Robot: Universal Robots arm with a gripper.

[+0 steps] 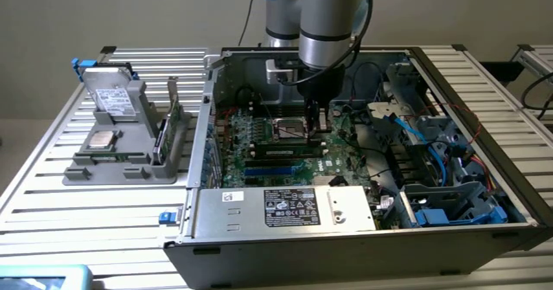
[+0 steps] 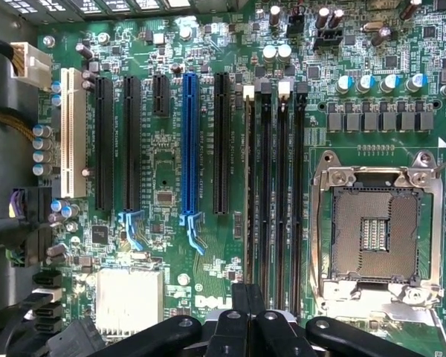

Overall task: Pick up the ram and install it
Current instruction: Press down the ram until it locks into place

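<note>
Standing on edge in one of the black memory slots (image 2: 282, 193) of the green motherboard (image 2: 163, 171), the ram (image 2: 250, 193) is seen directly below the gripper (image 2: 247, 316), whose fingers are pressed together; whether they touch it cannot be told. The board is housed in an open computer case (image 1: 285, 251), which is set on a slatted metal table (image 1: 78, 206) beside a grey holder (image 1: 121, 167).

one computer case (image 1: 484, 173), one motherboard (image 2: 171, 178), one empty processor socket (image 2: 375, 234), several memory slots (image 2: 273, 186), one blue slot (image 2: 189, 141), one white slot (image 2: 72, 134), one parts tray (image 1: 129, 167), one robot arm (image 1: 324, 24).
</note>
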